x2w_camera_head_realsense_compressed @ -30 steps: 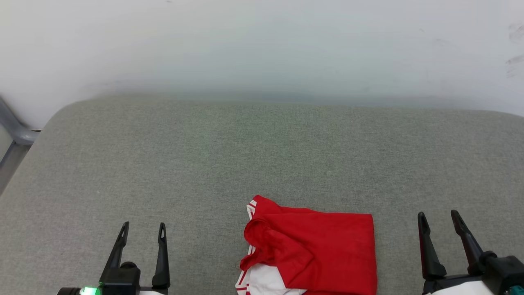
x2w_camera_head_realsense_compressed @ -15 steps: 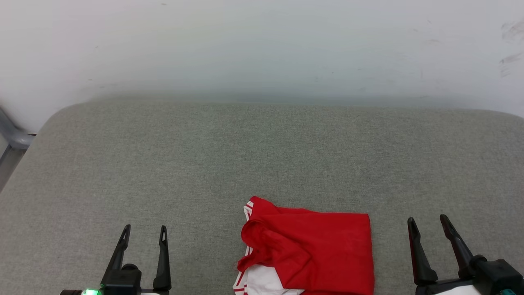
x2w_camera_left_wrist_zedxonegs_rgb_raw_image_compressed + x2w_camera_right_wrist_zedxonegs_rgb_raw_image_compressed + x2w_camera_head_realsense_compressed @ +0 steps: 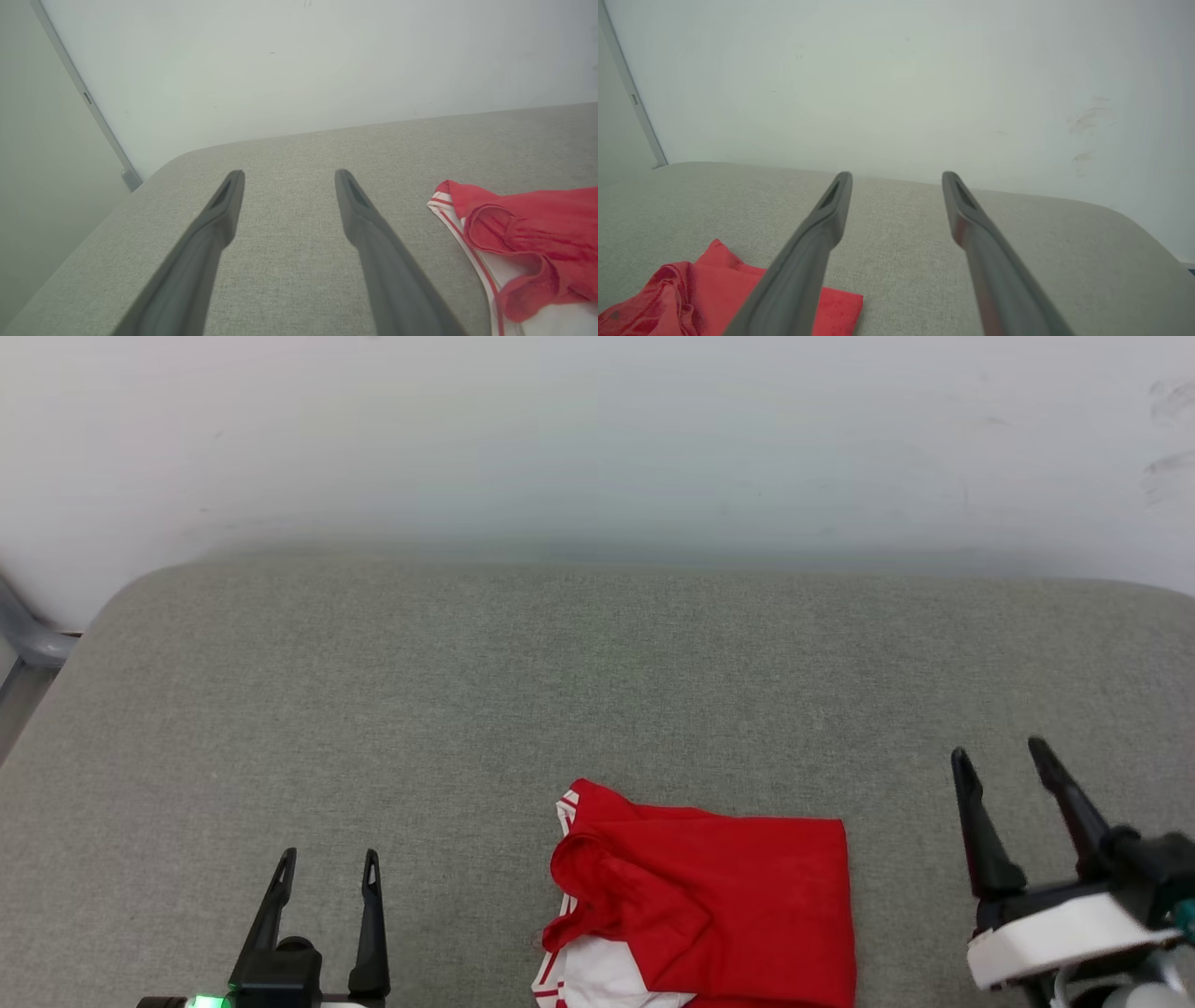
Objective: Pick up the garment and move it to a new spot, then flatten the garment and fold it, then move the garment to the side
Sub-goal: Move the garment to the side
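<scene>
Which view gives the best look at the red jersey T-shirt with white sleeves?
The head view: the red jersey T-shirt lies nearly whole, seen from above, cut only by the bottom edge. The left wrist view catches its striped-trim end; the right wrist view, a red corner.

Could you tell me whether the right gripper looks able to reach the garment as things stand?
Probably yes: the right gripper is open beside the garment, with only bare cushion between.

Spread right pincer [image 3: 897, 176]; garment [image 3: 705, 289] lower-left
</scene>
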You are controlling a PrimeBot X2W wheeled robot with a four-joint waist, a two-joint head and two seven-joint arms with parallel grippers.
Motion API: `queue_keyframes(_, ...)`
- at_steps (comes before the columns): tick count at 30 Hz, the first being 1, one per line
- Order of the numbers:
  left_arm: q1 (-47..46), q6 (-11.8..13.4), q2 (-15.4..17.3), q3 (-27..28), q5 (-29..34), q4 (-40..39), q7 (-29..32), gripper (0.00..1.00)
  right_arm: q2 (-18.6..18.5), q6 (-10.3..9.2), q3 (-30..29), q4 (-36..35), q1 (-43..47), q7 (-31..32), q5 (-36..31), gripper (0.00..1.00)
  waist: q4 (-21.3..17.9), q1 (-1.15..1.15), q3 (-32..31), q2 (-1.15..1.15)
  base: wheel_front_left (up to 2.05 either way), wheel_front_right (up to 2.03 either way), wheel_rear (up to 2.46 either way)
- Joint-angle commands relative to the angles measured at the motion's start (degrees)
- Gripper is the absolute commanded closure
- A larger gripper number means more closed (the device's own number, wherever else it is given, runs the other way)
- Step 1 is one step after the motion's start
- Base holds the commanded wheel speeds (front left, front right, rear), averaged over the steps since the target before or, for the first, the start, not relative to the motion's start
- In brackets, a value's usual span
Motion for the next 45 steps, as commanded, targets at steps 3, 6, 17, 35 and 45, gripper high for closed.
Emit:
queue_keyframes(3,-0.43,-0.1,0.13,-0.07,-0.26,-0.27,-0.14,0.0,-3.89,-0.06,1.53,-1.75,-5.18,4.76,2.73,0.0,0.36,0.0,0.81,0.0,0.0,0.0,0.0)
queue_keyframes(6,-0.91,-0.04,-0.02,-0.05,-0.33,-0.45,-0.14,0.0,-7.28,-0.06,5.07,-3.75,-9.59,12.26,6.31,0.0,0.61,0.0,1.54,0.0,0.0,0.0,0.0)
queue_keyframes(17,-2.29,0.08,-0.87,-0.19,-0.35,-0.47,-0.14,0.0,-17.46,-0.06,19.01,-4.11,-20.01,44.3,24.58,0.0,1.67,0.0,3.63,0.0,0.0,0.0,0.0)
queue_keyframes(35,-5.52,-0.39,-1.8,-0.55,-0.23,-0.44,-0.14,0.0,-21.81,-0.06,29.97,3.78,-17.1,60.69,35.33,0.0,3.9,0.0,8.77,0.0,0.0,0.0,0.0)
queue_keyframes(45,-7.34,-0.72,-2.32,-0.67,-0.16,-0.06,-0.14,0.0,-20.7,-0.05,36.81,11.52,-14.51,59.74,35.37,0.0,5.4,0.0,10.86,0.0,0.0,0.0,0.0)
